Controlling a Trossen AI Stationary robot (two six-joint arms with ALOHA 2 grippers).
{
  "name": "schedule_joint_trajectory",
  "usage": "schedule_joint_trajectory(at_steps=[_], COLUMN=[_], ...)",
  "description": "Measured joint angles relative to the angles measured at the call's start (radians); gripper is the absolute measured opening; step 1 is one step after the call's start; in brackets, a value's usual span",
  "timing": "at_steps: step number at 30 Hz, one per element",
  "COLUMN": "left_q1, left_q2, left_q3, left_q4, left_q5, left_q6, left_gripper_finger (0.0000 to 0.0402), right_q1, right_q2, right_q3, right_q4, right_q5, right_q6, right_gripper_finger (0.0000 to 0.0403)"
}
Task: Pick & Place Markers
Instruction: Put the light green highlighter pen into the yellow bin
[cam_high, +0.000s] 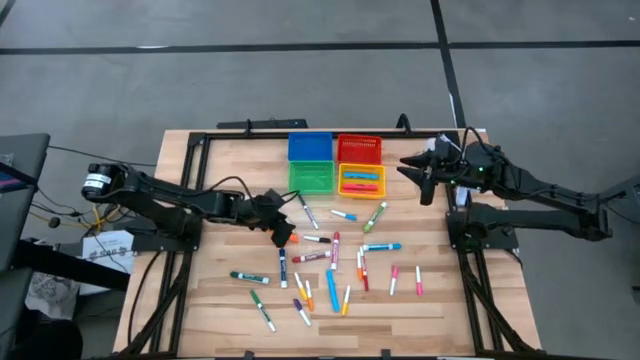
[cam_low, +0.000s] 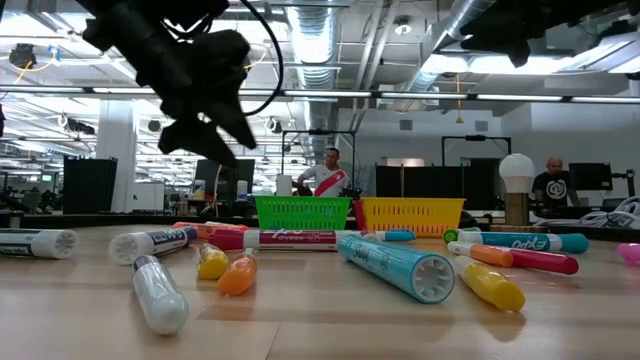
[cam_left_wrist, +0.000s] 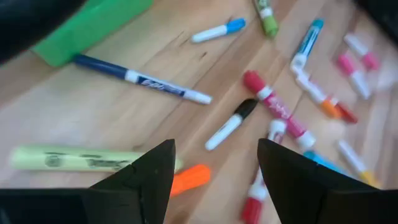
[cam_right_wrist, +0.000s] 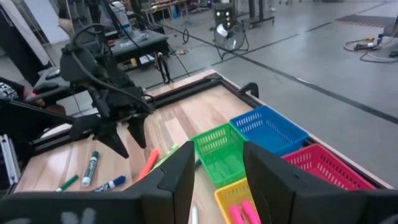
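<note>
High view: my left gripper (cam_high: 281, 234) hangs over the wooden table (cam_high: 200, 170), fingers spread, an orange marker (cam_high: 291, 237) just at its 3 o'clock. The other markers (cam_high: 333, 270) lie scattered from 2 to 7 o'clock of it. My right gripper (cam_high: 418, 172) waits near the table's far right corner, with four square bins at its 9 o'clock: blue bin (cam_high: 310, 146), red bin (cam_high: 359, 148), green bin (cam_high: 311, 177), yellow bin (cam_high: 362, 181). Pink markers lie inside the yellow bin.

Low view: thin round barrels lie flat on smooth pale wood; a fat teal marker (cam_low: 396, 264) shows a ribbed cap end. The green bin (cam_low: 303, 212) and yellow bin (cam_low: 413, 214) have slotted plastic walls. My left gripper (cam_low: 215, 128) hovers above the markers, touching none. This view shows people (cam_low: 325, 172) in the room behind.

Left wrist view: my two dark fingers (cam_left_wrist: 146, 177) stand apart with nothing between them. The orange marker (cam_left_wrist: 190, 178) lies in the gap below, a pale yellow highlighter (cam_left_wrist: 74, 158) beside it, and a black-capped white marker (cam_left_wrist: 230, 124) and a red marker (cam_left_wrist: 277, 112) further ahead.

Right wrist view: my right fingers (cam_right_wrist: 177, 177) are parted and empty, above the mesh-walled bins; the left gripper (cam_right_wrist: 121, 134) shows across the table, over an orange marker (cam_right_wrist: 148, 163).
</note>
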Motion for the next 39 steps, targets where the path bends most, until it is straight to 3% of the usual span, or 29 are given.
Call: schedule_joint_trajectory(at_steps=[14,19,27,34,39], left_q1=[0.008,0.052,0.124,0.126,0.126], left_q2=[-0.004,-0.004,-0.004,-0.004,-0.004], left_q3=[0.000,0.000,0.000,0.000,0.000], left_q4=[-0.076,-0.112,-0.140,-0.166,-0.168], left_q5=[-0.013,-0.003,0.146,0.173,0.172], left_q6=[0.511,0.511,0.534,0.573,0.620], left_gripper_finger=[0.0227,0.0227,0.0227,0.0227,0.0227], right_q1=[0.000,0.000,0.000,0.001,0.032], right_q2=[-0.004,-0.006,-0.074,-0.122,-0.115], right_q3=[0.000,0.000,0.001,0.002,0.002], right_q4=[-0.001,-0.001,-0.002,-0.054,0.009], right_q5=[-0.024,-0.024,-0.024,-0.024,0.010], right_q6=[0.002,0.003,0.010,0.044,0.093], right_gripper_finger=[0.0127,0.0127,0.0127,0.0127,0.0127])
